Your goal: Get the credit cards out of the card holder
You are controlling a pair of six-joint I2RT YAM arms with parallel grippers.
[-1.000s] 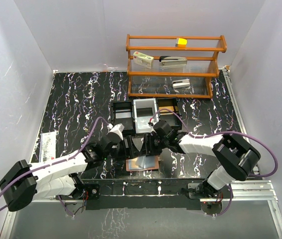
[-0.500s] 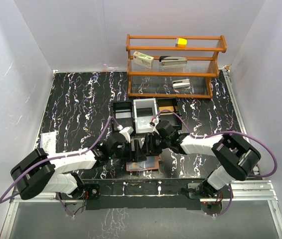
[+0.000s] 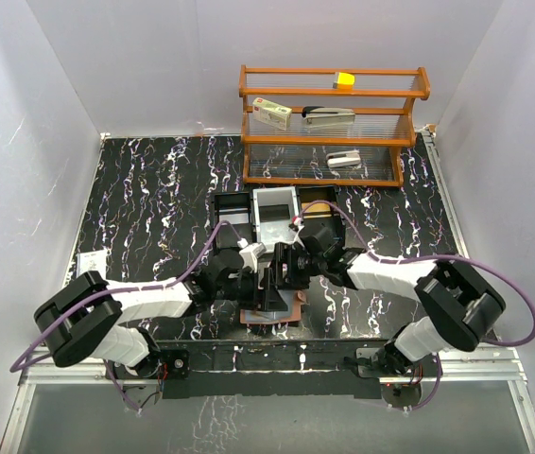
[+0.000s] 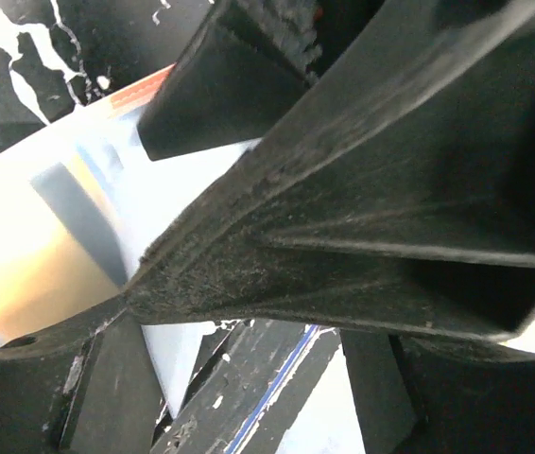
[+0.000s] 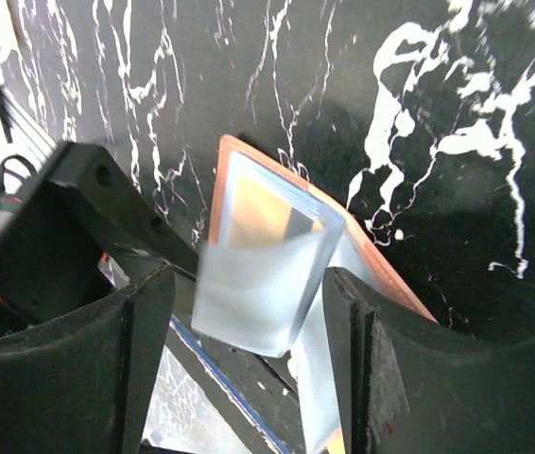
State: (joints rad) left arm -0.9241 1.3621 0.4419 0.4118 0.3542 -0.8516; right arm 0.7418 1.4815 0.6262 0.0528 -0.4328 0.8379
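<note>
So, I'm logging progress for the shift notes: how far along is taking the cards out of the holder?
Done: the card holder lies open. In hand: the right claw straddles a pale card standing up from it, left claw alongside. Left: no card seen lying loose yet; a yellow-orange one shows inside.

Glossy table (image 3: 154, 189) — leathery card holder (image 3: 289, 314)

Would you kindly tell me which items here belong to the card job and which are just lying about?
Job: card holder; credit cards tucked inside.
Lying about: wooden rack, black tray, white-and-green box, stapler, yellow block, paper packet.
</note>
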